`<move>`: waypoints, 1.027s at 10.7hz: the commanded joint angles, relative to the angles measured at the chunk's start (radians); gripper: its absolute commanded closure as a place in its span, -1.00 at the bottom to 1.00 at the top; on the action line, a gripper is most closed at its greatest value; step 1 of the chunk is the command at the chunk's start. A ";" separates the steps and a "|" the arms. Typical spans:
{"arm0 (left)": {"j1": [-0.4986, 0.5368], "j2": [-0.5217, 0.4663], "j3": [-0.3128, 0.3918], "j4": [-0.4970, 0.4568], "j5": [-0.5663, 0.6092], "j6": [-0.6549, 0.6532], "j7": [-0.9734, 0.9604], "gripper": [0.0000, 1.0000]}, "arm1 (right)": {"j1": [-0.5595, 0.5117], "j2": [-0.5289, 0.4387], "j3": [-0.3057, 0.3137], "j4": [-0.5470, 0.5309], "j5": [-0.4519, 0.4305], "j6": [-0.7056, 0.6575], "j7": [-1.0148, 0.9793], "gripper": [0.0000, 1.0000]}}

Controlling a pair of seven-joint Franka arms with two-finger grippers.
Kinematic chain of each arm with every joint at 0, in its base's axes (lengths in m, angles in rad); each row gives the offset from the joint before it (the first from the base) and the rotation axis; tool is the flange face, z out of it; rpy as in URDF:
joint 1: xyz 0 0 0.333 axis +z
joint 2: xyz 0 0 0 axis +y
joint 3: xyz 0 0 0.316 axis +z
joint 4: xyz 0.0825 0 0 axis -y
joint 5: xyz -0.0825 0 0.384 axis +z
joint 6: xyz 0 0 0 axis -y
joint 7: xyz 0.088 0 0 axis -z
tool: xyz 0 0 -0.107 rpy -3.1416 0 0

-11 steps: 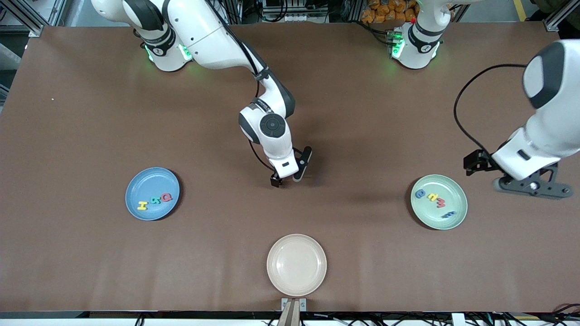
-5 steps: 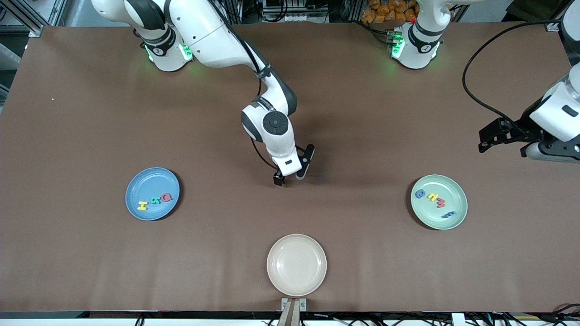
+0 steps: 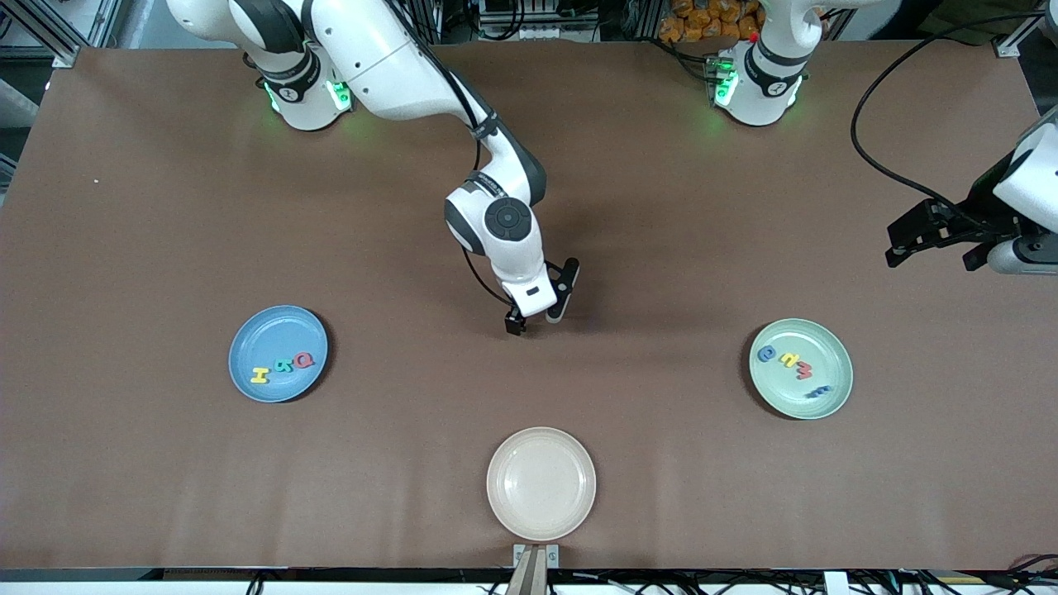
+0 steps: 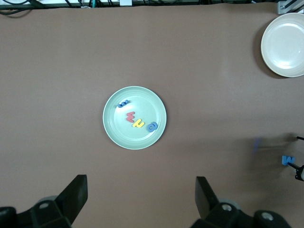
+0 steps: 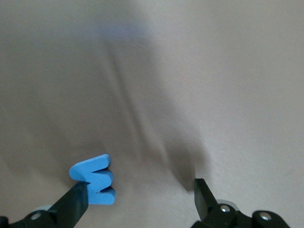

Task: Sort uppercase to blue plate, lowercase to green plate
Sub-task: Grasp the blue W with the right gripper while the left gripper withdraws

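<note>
The right pincer (image 3: 537, 314) hangs low over the bare worktop (image 3: 165, 207) in the middle of the front view, jaws spread wide and clamping nothing. The blue M (image 5: 95, 183) rests against the inside of one finger; I cannot tell whether it lies flat or leans on that finger. It looks like the last capital left to sort, since the yellow H (image 3: 259, 375), teal R (image 3: 283, 366) and red Q (image 3: 305, 359) already sit in a row on the blue plate (image 3: 278, 309), lower in the frame toward the right arm's end. The four lowercase letters (image 3: 793, 364) lie on the green plate (image 3: 835, 339), so that side seems done. That is probably why the left pincer (image 4: 141, 204) waits high over the worktop near it, jaws apart. The cream plate (image 3: 541, 431) sits at bottom centre.
</note>
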State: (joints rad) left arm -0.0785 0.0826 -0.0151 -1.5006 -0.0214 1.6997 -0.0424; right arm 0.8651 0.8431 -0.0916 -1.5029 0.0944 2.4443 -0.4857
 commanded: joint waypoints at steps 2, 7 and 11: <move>-0.006 -0.012 0.012 -0.017 -0.023 -0.006 -0.016 -1.00 | 0.003 -0.016 0.010 -0.006 0.001 -0.008 -0.001 -1.00; -0.010 -0.012 0.012 -0.017 -0.011 -0.015 -0.022 -1.00 | -0.017 -0.048 0.047 -0.017 0.048 -0.076 0.001 -1.00; -0.009 -0.012 0.012 -0.021 -0.011 -0.026 -0.021 -1.00 | -0.029 -0.082 0.047 -0.017 0.050 -0.154 0.001 -1.00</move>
State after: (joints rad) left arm -0.0803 0.0826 -0.0102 -1.5114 -0.0216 1.6837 -0.0457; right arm 0.8502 0.7830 -0.0623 -1.5014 0.1347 2.3031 -0.4839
